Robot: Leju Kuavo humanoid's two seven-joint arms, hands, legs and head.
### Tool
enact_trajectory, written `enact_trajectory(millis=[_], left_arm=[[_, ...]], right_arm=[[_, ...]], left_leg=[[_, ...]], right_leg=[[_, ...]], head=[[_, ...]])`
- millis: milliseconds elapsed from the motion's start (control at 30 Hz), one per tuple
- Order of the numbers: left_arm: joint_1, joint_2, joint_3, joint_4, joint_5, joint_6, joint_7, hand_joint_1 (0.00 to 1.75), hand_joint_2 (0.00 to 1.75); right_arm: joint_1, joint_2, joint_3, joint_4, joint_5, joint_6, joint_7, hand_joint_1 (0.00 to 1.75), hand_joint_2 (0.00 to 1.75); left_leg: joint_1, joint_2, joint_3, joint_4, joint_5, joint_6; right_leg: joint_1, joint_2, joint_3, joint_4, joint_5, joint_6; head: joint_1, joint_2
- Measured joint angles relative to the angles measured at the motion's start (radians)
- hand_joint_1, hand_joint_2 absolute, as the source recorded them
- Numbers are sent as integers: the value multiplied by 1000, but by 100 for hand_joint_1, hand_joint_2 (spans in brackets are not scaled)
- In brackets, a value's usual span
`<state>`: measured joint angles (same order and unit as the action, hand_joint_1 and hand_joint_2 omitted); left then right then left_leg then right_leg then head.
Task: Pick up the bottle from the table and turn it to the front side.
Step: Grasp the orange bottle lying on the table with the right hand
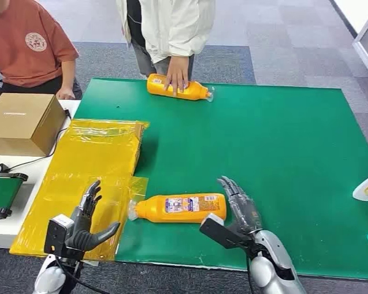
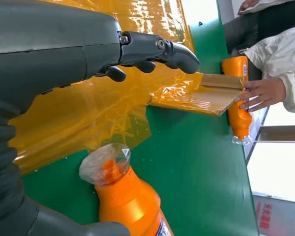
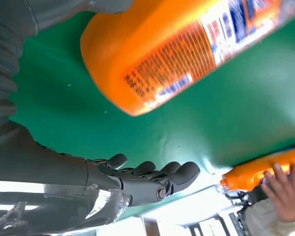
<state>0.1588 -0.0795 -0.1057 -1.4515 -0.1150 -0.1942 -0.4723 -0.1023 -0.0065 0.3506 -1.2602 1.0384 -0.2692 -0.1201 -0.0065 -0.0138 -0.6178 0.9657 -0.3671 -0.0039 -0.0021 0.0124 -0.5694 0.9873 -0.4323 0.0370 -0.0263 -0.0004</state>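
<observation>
Btwn both hands (image 1: pixel 87 223): bottle (image 1: pixel 180 207).

The near bottle (image 1: pixel 180 207) lies on the mat (image 1: pixel 284 141), between the left hand (image 1: pixel 83 223) and right hand (image 1: pixel 240 205); a second bottle (image 1: pixel 177 87) lies far, under a person's hand (image 1: pixel 176 73); plastic sheet (image 1: pixel 87 177) left; box (image 1: pixel 22 122) far left.

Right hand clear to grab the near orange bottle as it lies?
Probably yes. The right hand is open right beside the base end of the near orange bottle, which lies on its side on the green mat. Nothing sits between them; the left hand hovers open near the cap end.
</observation>
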Motion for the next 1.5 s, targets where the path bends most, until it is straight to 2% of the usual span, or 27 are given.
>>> enact_trajectory(millis=[133, 300, 600, 700, 900, 1067, 1133, 1267, 1333, 1500], left_arm=[[-1, 0, 0, 0, 0, -1, 0, 0, 175], [-30, -11, -5, 10, 3, -17, 5, 0, 175], [-25, -10, -55, -34, 50, -42, 4, 0, 175], [-14, -9, -82, -69, 60, -46, 4, 0, 175], [-11, -6, -124, -103, 61, -47, 4, 0, 175], [-13, -5, -144, -107, 61, -52, 4, 0, 175], [-13, -4, -146, -110, 61, -54, 1, 0, 175], [-13, -1, -145, -120, 61, -55, -5, 0, 175], [-13, -1, -144, -124, 61, -55, -6, 0, 175], [-12, 0, -141, -128, 59, -58, -8, 0, 175]], right_arm=[[-1, 0, 2, 2, 7, -2, 2, 0, 175], [-77, 0, 110, 139, 236, -69, 90, 0, 175], [-181, -6, 135, 313, 299, -80, 129, 0, 175], [-224, -9, 128, 360, 284, -27, 139, 0, 175], [-325, -6, 108, 448, 214, 174, 138, 0, 175], [-379, 0, 104, 508, 195, 258, 125, 0, 175], [-392, 0, 104, 521, 192, 280, 120, 15, 175], [-404, -4, 111, 530, 189, 302, 115, 167, 175], [-406, -8, 118, 530, 188, 305, 114, 175, 175], [-410, -18, 130, 530, 178, 288, 120, 175, 175]], left_leg=[[0, 0, 0, 0, 0, 0], [0, 0, 0, 0, 0, 0], [0, 0, 1, 0, 0, 0], [0, 0, 3, 0, 0, 0], [0, 0, 11, 0, 0, 1], [0, 0, 16, 0, 2, 4], [0, 0, 17, 0, 2, 5], [0, 0, 19, 0, 2, 5], [0, 0, 19, 0, 2, 5], [0, 0, 19, 0, 4, 7]], right_leg=[[0, 0, 0, 0, 0, 0], [0, 0, 0, 0, 0, 0], [0, 0, 0, 0, 0, 0], [0, 0, 0, -1, 0, 0], [0, 0, 4, -2, -2, -2], [0, 0, 11, -5, -1, -1], [0, 0, 13, -6, 0, -1], [0, 0, 15, -8, 1, -1], [0, 1, 16, -9, 2, 0], [0, 0, 17, -10, 3, 2]], head=[[0, 0], [0, 0], [0, 0], [0, 0], [0, 0], [0, 0], [0, 0], [0, 0], [0, 0], [0, 0]])
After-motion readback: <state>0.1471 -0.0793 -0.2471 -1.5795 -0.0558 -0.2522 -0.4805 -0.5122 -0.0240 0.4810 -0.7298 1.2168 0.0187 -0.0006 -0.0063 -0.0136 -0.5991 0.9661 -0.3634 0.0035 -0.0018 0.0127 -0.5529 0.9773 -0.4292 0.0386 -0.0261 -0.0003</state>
